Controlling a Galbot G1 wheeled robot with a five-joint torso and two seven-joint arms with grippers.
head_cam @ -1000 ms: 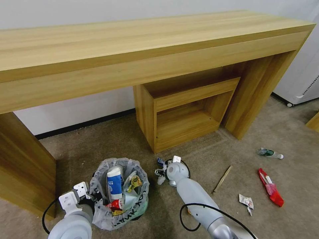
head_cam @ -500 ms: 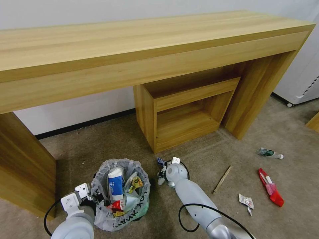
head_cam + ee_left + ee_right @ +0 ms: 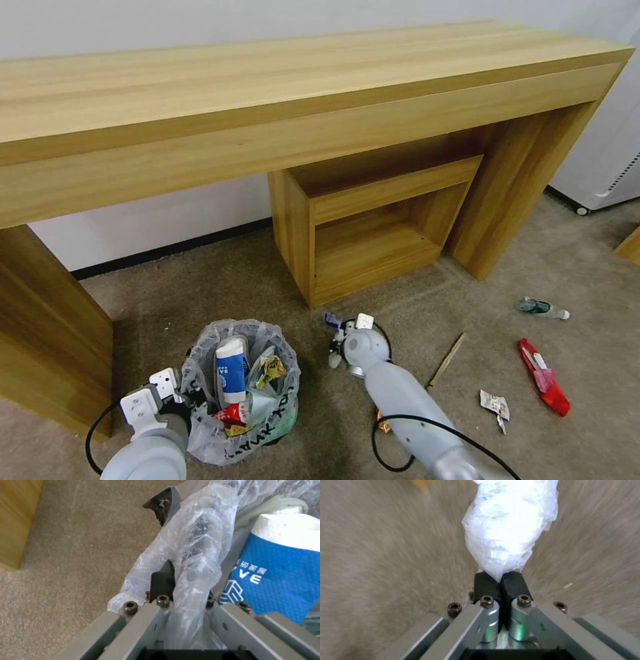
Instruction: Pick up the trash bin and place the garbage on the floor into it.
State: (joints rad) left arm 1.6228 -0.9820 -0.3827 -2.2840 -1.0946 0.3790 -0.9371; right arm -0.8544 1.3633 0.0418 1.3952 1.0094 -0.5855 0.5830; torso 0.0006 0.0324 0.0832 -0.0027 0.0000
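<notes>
The trash bin, black and lined with a clear bag, stands on the beige floor at the lower left. It holds a blue-white carton and a crushed red cup. My left gripper is shut on its bagged rim, one black finger outside the plastic. Just right of the bin, my right gripper hangs low over the carpet, shut on a crumpled white plastic scrap. On the floor lie a wooden stick, a red wrapper, a green-labelled bottle and a small white wrapper.
A long wooden desk spans the back, with a low open cabinet beneath it and a side panel close to the bin's left. A white appliance stands at the far right. An orange scrap shows by my right forearm.
My right gripper has moved a little to the right, away from the bin, and has closed on the white scrap. The bin and left gripper have shifted only slightly.
</notes>
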